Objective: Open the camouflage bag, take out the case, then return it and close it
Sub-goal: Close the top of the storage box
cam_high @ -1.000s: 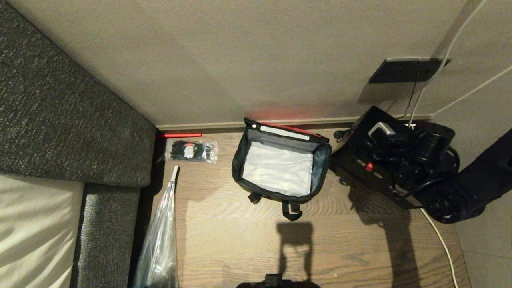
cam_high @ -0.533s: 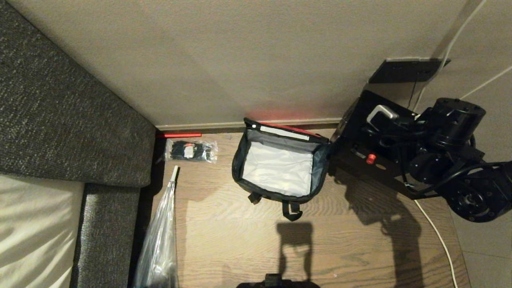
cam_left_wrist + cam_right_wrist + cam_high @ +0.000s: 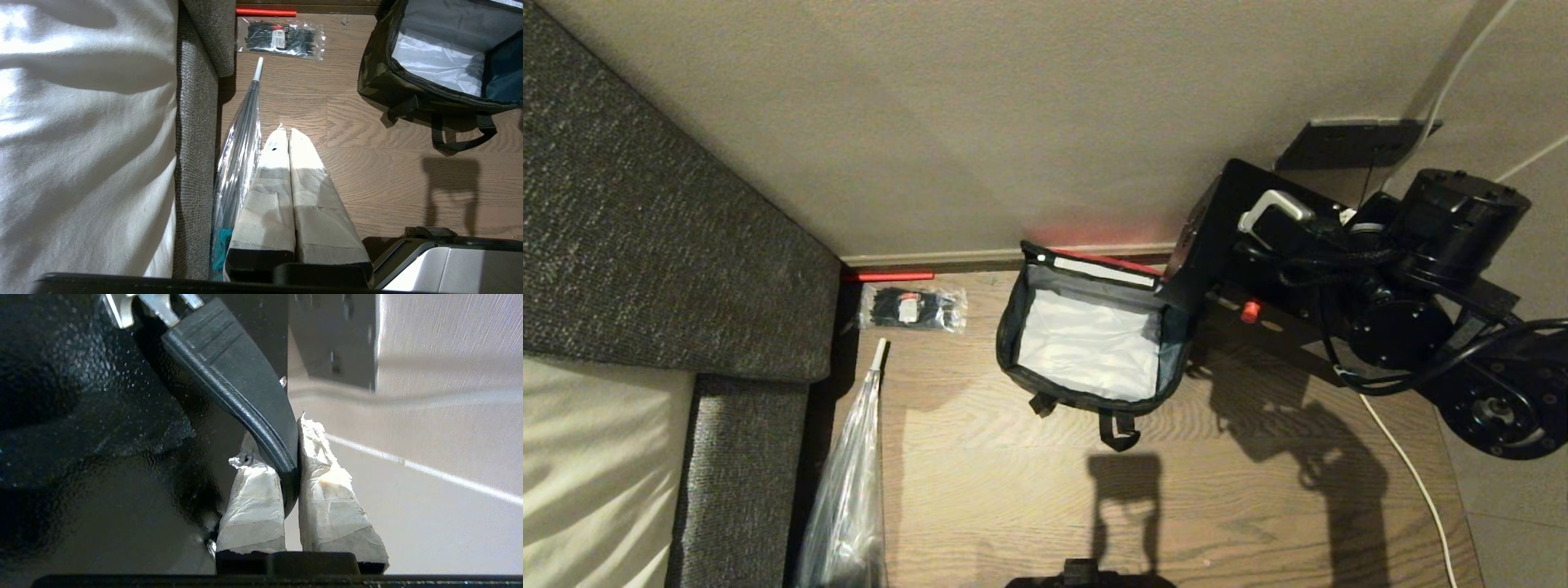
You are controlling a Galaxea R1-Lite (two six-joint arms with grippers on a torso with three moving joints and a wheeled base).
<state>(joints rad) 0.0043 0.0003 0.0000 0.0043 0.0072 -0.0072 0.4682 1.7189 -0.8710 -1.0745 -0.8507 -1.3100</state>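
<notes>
The camouflage bag (image 3: 1011,327) stands open on the wooden floor by the wall, its silver-lined inside bare and its red-lined lid (image 3: 1107,263) leaning back on the skirting. In the left wrist view the bag (image 3: 378,81) shows its camouflage side. My right gripper (image 3: 1270,214) is shut on the black handle (image 3: 245,396) of the case (image 3: 1217,237) and holds it in the air right of the bag, its lower corner over the bag's right rim. The case's speckled face (image 3: 81,416) fills the right wrist view beside the gripper (image 3: 274,439). My left gripper (image 3: 289,131) is shut and empty, beside the sofa.
A grey sofa (image 3: 645,245) with a white sheet (image 3: 588,457) fills the left. A packet of black ties (image 3: 913,309), a red stick (image 3: 890,276) and a plastic-wrapped umbrella (image 3: 849,490) lie left of the bag. A wall socket (image 3: 1347,143) and white cable (image 3: 1413,474) are at right.
My right arm has lifted the case off the floor and swung it up and left, from beside the bag until its corner overlaps the bag's right rim. The bag has not moved.
</notes>
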